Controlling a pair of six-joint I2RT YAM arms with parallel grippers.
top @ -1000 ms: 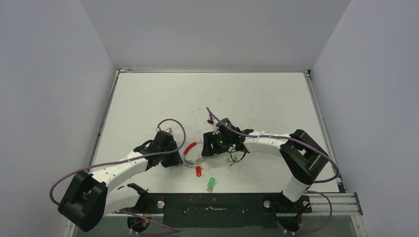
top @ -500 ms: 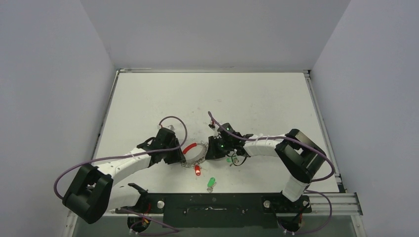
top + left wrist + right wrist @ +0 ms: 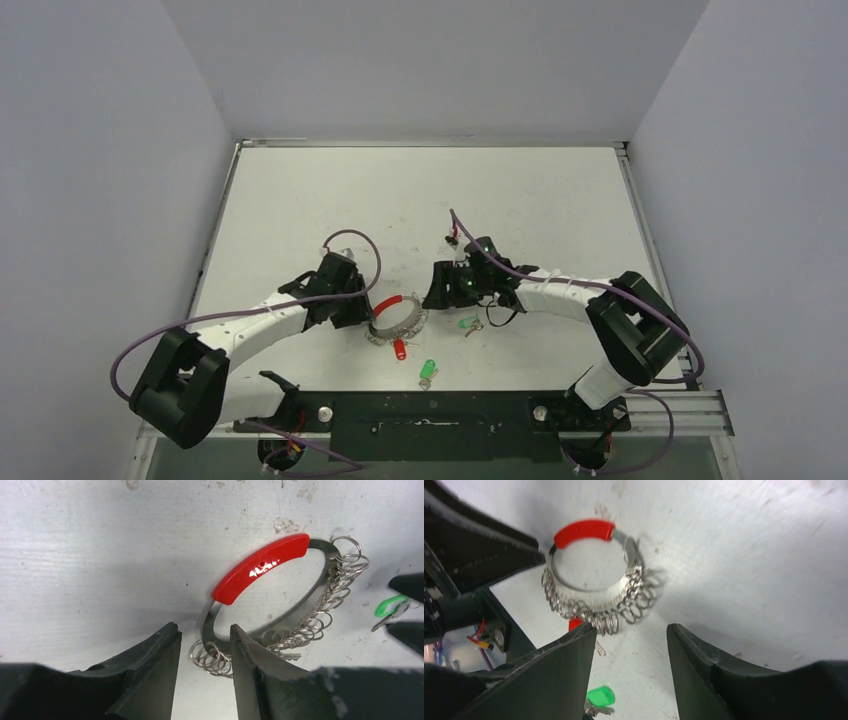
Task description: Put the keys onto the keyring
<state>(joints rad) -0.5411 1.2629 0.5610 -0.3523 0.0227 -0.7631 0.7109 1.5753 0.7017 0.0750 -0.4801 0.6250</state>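
Observation:
The keyring [image 3: 398, 316] lies flat on the table, a silvery loop strung with small wire rings and a red sleeve [image 3: 260, 567] on its far arc. My left gripper [image 3: 356, 311] is at its left edge, open, with the ring's flat band and a few wire rings [image 3: 216, 656] in the gap between the fingers, unpinched. My right gripper [image 3: 437, 289] hovers open and empty just right of the keyring [image 3: 594, 575]. One green-headed key [image 3: 467, 322] lies under the right wrist. The other key [image 3: 428, 368] lies nearer the front edge.
A small red tag [image 3: 400, 349] lies just in front of the ring. The black mounting rail [image 3: 430, 410] with both arm bases runs along the near edge. Grey walls close in the white table [image 3: 520, 200] on three sides.
The right gripper has drawn back to the right, off the ring's edge, and its arm has swung outward. The left gripper's jaws have widened at the ring's left edge.

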